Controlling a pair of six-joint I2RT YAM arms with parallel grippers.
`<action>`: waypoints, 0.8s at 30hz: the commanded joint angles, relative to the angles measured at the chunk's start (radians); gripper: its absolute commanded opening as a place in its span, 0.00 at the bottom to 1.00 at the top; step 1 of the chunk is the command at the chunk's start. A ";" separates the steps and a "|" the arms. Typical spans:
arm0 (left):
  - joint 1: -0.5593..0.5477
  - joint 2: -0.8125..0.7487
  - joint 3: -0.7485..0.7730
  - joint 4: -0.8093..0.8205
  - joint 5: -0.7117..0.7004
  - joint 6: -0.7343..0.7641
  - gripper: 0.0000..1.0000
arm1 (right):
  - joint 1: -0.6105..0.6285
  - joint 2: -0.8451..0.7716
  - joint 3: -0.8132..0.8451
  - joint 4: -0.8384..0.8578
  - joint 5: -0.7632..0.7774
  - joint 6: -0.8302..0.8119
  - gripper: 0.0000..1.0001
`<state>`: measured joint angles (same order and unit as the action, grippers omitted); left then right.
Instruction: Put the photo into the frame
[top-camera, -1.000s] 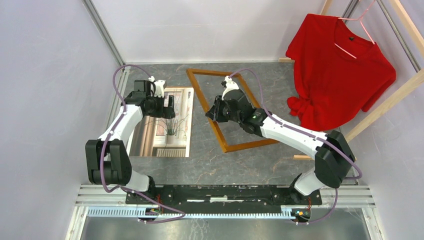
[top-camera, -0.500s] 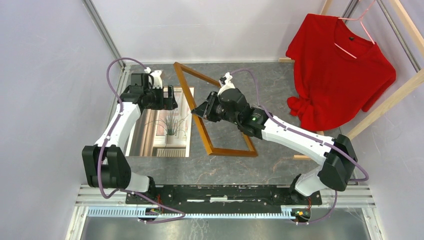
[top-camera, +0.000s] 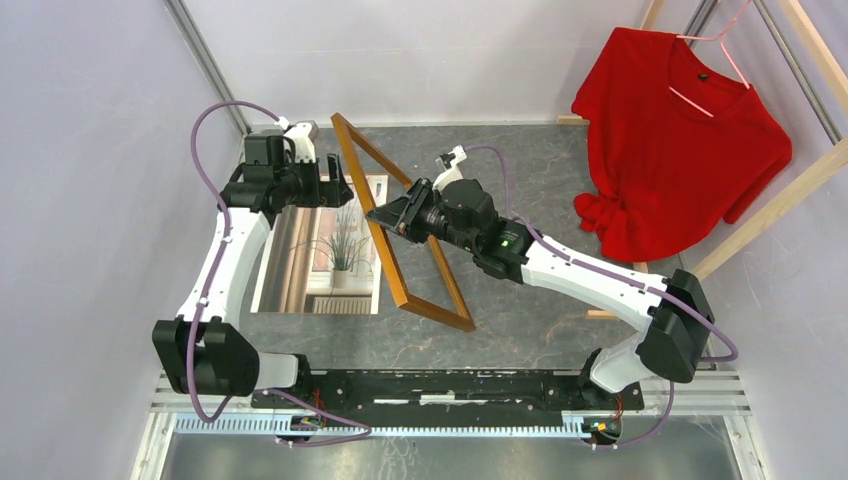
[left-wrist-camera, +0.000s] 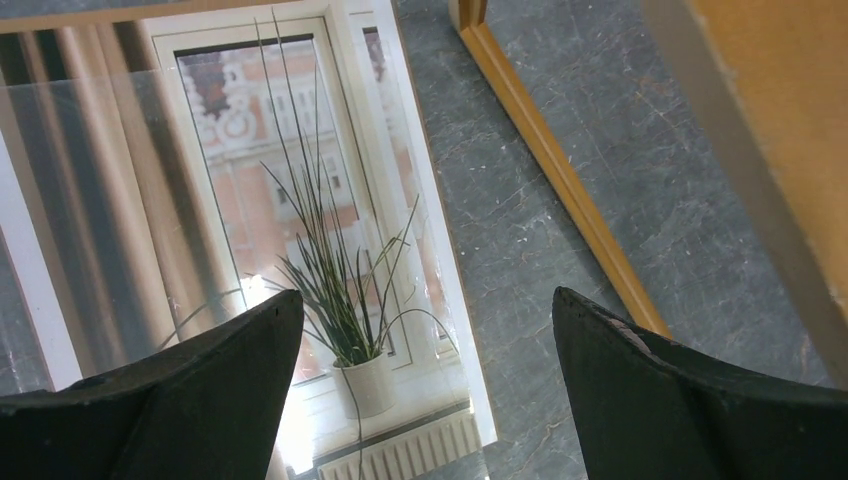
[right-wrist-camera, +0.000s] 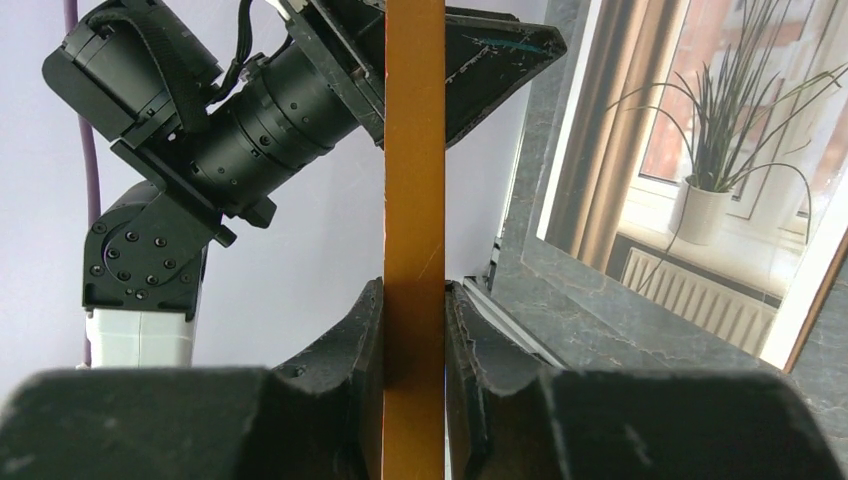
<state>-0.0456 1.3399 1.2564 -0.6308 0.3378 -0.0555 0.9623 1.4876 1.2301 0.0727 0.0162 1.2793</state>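
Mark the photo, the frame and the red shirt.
photo (top-camera: 335, 262): top external view, near the printed plant.
frame (top-camera: 435, 314): top external view, on its near rail.
red shirt (top-camera: 680, 150): top external view, on its chest.

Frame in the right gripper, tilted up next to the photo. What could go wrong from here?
1. The right gripper pinches only one thin rail of the frame; the tilted frame could pivot or slip.
2. The open left gripper sits close to the frame's far end; the two might collide.
3. The frame's lower corner is close to the loose photo; lowering it could shove the print askew.
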 joint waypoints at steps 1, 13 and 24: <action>-0.002 -0.035 0.048 -0.005 0.042 -0.082 1.00 | 0.006 -0.016 0.015 0.134 0.001 0.026 0.11; -0.041 -0.007 0.049 0.081 0.043 -0.155 1.00 | -0.028 0.028 0.106 -0.062 -0.014 -0.203 0.56; -0.132 0.011 0.025 0.204 -0.047 -0.236 1.00 | -0.069 0.158 0.355 -0.370 -0.125 -0.446 0.73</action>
<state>-0.1467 1.3399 1.2675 -0.5377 0.3271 -0.2066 0.9043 1.6062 1.5074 -0.1829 -0.0395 0.9474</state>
